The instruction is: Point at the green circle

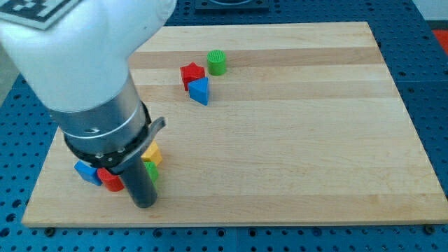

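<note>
Green circle [217, 62] near wooden board's [301, 140] top edge, blue surround.

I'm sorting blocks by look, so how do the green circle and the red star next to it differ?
The green circle is round and ribbed; the red star has points. The green circle sits nearer the view's top and right; the red star lies lower left, touching a blue block. Both are small and far from my tip.
</note>
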